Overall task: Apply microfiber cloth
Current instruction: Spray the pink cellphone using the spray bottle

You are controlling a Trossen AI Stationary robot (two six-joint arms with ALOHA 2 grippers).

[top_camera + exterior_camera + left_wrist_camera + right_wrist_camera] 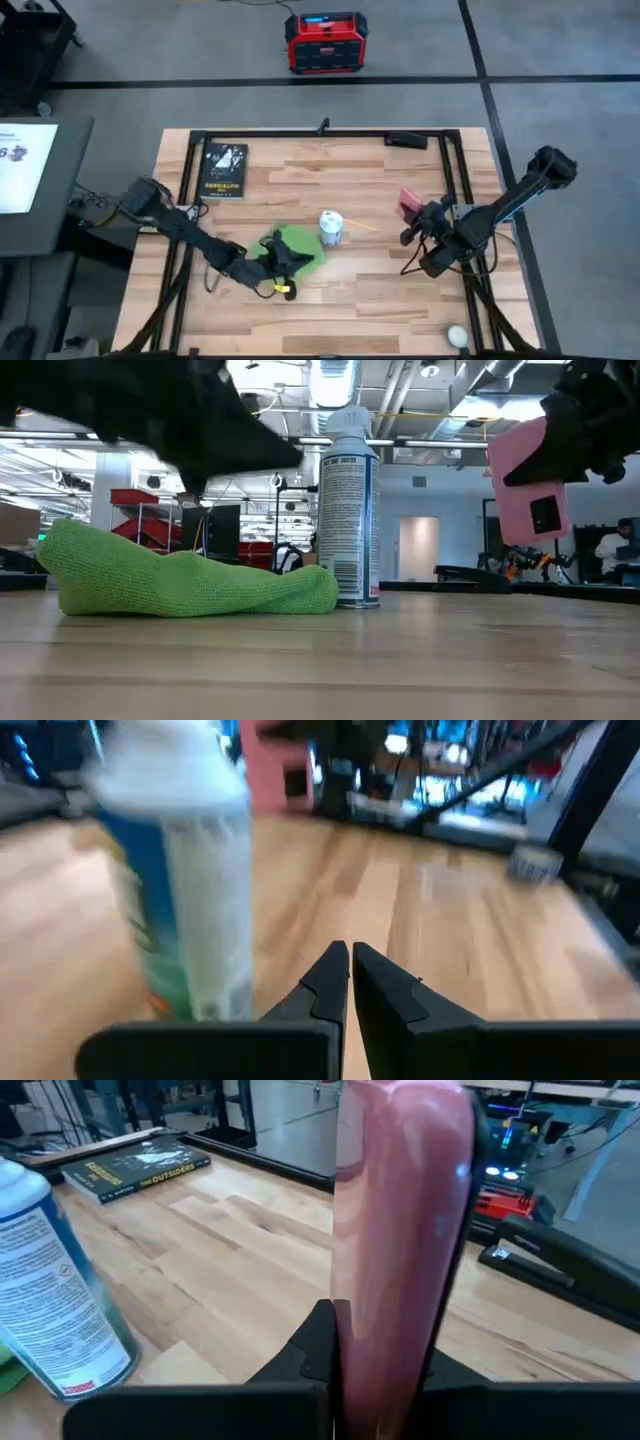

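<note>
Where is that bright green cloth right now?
In the high view, the microfiber cloth lies on the table's front-left part, just left of the spray can, under the left gripper.

One microfiber cloth (pixel 299 247), one spray can (pixel 331 227), one book (pixel 224 170), one pink phone (pixel 409 203).

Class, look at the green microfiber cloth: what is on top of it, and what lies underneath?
The left gripper, fingers shut, is over the microfiber cloth; contact is unclear. The cloth lies on the wooden table; anything beneath it is hidden.

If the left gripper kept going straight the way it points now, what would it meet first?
Probably nothing at first: the left gripper, fingers shut, points past the white spray can beside its line, across bare wooden table. Depth is unclear.
</note>
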